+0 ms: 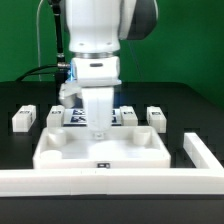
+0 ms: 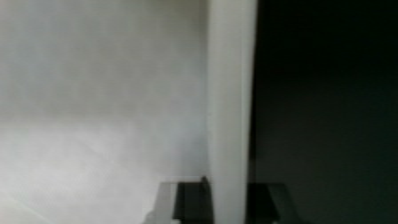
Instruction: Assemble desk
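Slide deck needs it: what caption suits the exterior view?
Panda gripper at the far rim of the desk top, loose legs either side, white rail in front.

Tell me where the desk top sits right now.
In the exterior view the desk top lies mid-table, just beyond the long white rail in the foreground, with the gripper down at its far rim.

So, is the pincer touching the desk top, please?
Yes. In the wrist view the rim of the desk top runs between the tips of the pincer, which are closed on it.
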`<state>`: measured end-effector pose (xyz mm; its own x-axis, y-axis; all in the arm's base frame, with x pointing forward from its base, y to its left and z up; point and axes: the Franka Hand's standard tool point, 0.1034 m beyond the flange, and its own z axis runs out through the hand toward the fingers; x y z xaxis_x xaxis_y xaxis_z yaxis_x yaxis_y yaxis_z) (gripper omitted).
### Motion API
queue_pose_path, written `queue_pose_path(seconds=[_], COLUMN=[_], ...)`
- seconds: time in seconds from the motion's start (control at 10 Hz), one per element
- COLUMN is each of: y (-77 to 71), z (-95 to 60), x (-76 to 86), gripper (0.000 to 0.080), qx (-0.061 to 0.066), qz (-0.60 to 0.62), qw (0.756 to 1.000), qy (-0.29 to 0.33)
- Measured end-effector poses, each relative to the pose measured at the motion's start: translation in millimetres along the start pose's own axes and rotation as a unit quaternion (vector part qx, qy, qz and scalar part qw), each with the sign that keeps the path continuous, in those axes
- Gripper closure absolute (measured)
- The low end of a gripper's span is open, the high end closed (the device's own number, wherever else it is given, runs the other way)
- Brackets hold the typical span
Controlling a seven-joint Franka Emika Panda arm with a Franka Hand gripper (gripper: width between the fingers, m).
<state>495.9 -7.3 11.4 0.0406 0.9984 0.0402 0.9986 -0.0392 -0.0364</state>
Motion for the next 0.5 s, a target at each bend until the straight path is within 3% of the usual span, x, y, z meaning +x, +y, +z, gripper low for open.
queue_pose_path(seconds=[0.3,0.5], y=[21.6,21.7], z=[1.2,3.2], x=[38.7,42.9], gripper=[0.0744,0.0744], qx=[-0.008,-0.002], qz=[0.01,0.021], qw=[1.0,1.0], qy=[0.008,0.006])
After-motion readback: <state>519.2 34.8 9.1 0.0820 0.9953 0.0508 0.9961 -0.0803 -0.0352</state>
